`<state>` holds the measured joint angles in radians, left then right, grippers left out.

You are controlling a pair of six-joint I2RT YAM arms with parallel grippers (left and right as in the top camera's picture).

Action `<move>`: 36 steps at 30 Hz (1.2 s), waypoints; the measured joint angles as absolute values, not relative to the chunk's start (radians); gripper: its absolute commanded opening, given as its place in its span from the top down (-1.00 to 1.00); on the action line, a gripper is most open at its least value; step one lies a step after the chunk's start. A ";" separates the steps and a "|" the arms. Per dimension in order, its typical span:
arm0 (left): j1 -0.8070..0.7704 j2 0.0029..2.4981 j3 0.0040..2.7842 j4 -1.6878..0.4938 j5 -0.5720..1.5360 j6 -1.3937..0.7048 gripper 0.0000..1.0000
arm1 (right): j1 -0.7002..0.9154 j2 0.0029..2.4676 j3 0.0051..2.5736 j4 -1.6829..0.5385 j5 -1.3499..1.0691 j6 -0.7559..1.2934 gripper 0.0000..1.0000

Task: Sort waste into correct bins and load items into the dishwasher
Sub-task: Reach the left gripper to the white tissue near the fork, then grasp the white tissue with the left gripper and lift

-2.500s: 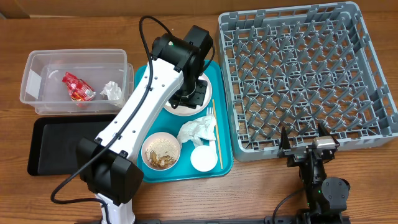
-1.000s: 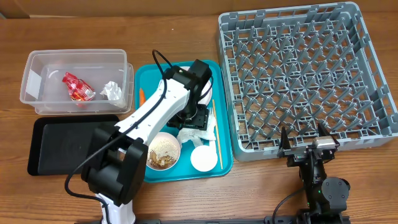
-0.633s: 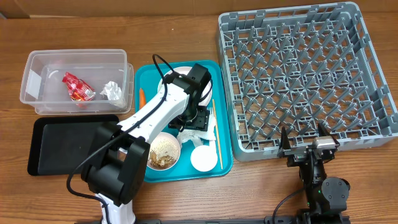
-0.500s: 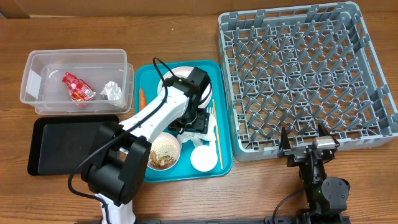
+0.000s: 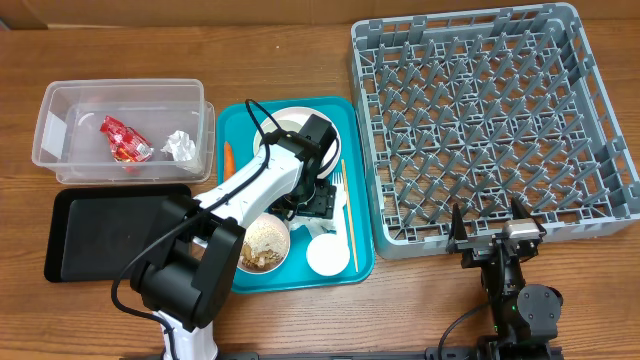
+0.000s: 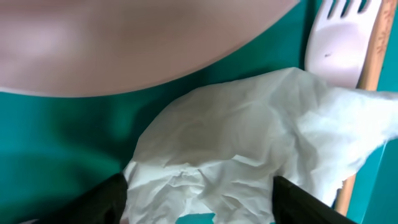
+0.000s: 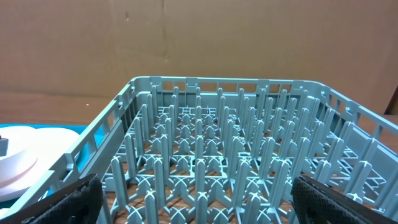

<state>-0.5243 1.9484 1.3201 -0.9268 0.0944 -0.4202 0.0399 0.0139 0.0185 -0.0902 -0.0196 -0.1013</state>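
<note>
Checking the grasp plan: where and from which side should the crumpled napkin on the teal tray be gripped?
Likely the napkin by its raised crumpled middle, from straight above, where the left gripper straddles it, jaws open. Its thin right edge lies against the fork and wooden stick, so a pinch there could snag them.

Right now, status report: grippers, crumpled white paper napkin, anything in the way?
Left gripper open, straddling crumpled white paper napkin. Right gripper open, facing grey plastic rack. White plastic fork and pale wooden stick close beside napkin.
</note>
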 measured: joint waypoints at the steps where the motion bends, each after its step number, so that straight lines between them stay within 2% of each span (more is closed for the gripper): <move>1: -0.524 1.948 1.320 -0.927 0.094 -0.421 -0.30 | 0.040 0.014 0.019 -0.090 -0.020 -0.101 -1.00; 10: -0.524 1.948 1.320 -0.927 0.094 -0.420 -0.11 | 0.040 0.014 0.019 -0.090 -0.020 -0.101 -1.00; 16: -0.524 1.948 1.320 -0.927 0.094 -0.420 0.26 | 0.040 0.014 0.019 -0.090 -0.019 -0.102 -1.00; 22: -0.524 1.948 1.320 -0.927 0.094 -0.420 0.28 | 0.040 0.014 0.019 -0.090 -0.020 -0.102 -1.00; 30: -0.524 1.948 1.320 -0.928 0.095 -0.420 0.74 | 0.040 0.014 0.019 -0.090 -0.019 -0.101 -1.00; 32: -0.524 1.948 1.320 -0.930 0.095 -0.420 0.92 | 0.040 0.014 0.019 -0.089 -0.019 -0.102 -1.00; 36: -0.524 1.948 1.320 -0.951 0.095 -0.420 0.92 | 0.040 0.014 0.019 -0.090 -0.020 -0.101 -1.00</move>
